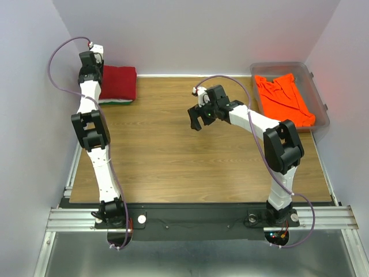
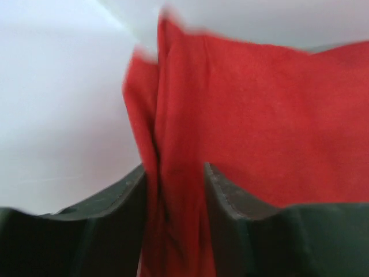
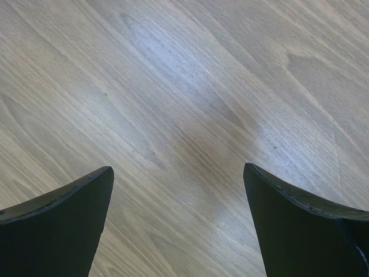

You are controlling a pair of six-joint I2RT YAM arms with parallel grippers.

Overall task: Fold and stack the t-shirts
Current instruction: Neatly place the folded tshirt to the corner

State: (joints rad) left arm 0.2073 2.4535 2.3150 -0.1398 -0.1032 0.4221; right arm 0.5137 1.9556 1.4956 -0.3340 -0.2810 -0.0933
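- At the far-left back corner of the table (image 1: 173, 167), the dark red t-shirt (image 1: 119, 82) is laid folded on top of a stack, close to the back wall. The edge of a green t-shirt (image 1: 118, 103) is seen under its near side.
- Along the table's left edge the left arm is stretched out, with the left gripper (image 2: 174, 173) positioned at the stack's left end.
- Left wrist view: a raised fold of the red cloth is seen between the two fingers (image 2: 109, 225), filling the gap from one to the other.
- Its jaws are set partly apart — whether the fold is pinched or merely sits between them cannot be told, as the view is blurred.
- Over mid-table the right gripper (image 1: 199, 120) is held well apart from every shirt. Its jaws are spread wide and nothing is held — only bare wood grain is seen between the fingers (image 3: 57, 225).
- The bright orange t-shirt (image 1: 285, 97) is found crumpled and unfolded inside the clear plastic tub (image 1: 277, 68) at the far-right corner.
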